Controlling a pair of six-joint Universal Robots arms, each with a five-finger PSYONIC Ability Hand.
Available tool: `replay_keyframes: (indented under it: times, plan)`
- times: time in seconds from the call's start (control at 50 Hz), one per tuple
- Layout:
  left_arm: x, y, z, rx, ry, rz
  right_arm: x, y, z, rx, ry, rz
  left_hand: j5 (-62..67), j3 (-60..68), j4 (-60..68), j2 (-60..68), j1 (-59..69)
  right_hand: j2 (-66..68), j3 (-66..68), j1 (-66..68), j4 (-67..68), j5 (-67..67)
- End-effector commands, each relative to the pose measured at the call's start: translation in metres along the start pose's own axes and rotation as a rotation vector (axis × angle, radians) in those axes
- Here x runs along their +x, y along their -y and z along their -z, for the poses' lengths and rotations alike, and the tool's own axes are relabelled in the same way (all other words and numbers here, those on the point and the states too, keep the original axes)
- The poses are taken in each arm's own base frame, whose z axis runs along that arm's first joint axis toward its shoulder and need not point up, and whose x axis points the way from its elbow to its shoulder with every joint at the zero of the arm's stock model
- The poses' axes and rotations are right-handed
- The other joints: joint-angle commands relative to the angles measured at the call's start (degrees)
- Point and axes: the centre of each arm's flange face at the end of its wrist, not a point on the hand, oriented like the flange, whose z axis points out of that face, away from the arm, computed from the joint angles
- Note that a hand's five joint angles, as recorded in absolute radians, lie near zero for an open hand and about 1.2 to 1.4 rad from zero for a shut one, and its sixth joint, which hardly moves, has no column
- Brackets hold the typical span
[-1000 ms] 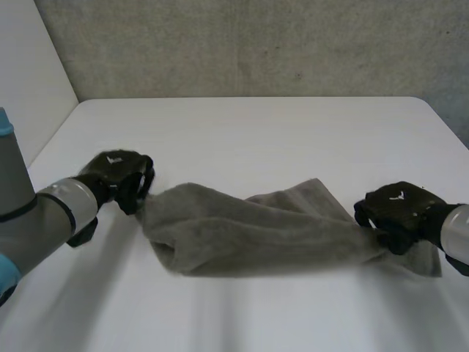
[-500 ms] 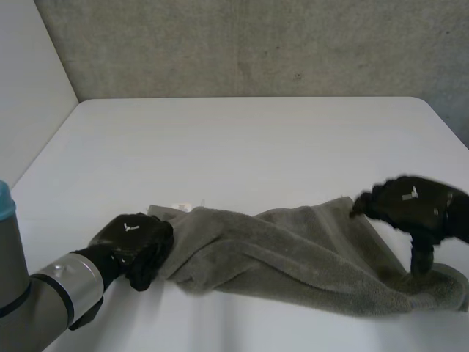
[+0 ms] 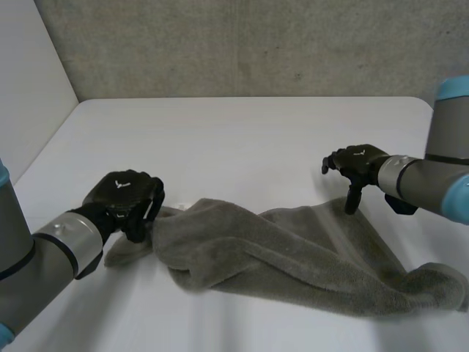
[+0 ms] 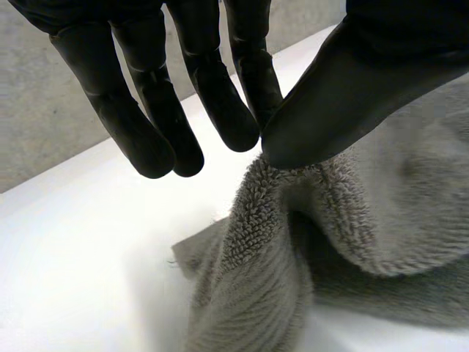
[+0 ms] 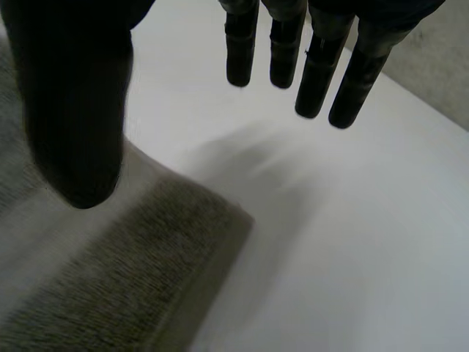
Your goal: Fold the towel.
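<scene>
Closed, left hand (image 3: 124,196) grips the bunched end of the grey towel (image 3: 293,253); right hand (image 3: 357,163) gapes above its corner.

The right hand (image 3: 355,163) hangs palm-down, fingers straight, clear of the thumb.

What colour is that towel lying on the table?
The towel is plain grey-brown, no pattern; the left wrist view shows it best.
</scene>
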Motion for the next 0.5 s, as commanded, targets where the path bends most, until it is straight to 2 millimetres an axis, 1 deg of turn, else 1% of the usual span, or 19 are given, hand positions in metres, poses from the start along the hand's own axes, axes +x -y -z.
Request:
replay_keyframes:
  times: [0.02,0.1,0.2,0.28,0.5]
  plan:
    - [-0.011,-0.001,-0.010,0.001,0.026,0.009,0.002,-0.016,-0.020,-0.021,-0.030,0.009,-15.25,-8.63,-7.12,-7.00,-4.43,4.93,4.66,4.60,4.55,4.04]
    - [-0.012,-0.001,-0.013,-0.002,0.027,0.008,0.002,-0.020,-0.024,-0.018,-0.033,0.009,-15.25,-8.63,-7.12,-7.00,-4.43,4.93,4.67,4.61,4.55,4.04]
    - [-0.016,0.004,-0.020,0.011,0.036,0.005,0.002,-0.026,-0.030,-0.018,-0.036,0.011,-15.25,-8.63,-7.12,-7.00,-4.43,5.26,5.00,4.94,4.89,4.37]
    - [-0.019,0.008,-0.026,0.017,0.039,0.004,0.002,-0.031,-0.032,-0.021,-0.037,0.009,-15.25,-8.63,-7.12,-7.00,-4.43,8.28,8.02,7.96,7.91,7.39]
    - [-0.019,0.001,-0.033,-0.004,0.037,0.010,0.001,-0.038,-0.035,-0.023,-0.039,0.007,-15.25,-8.63,-7.12,-7.00,-4.43,11.15,10.88,10.83,10.77,10.26]
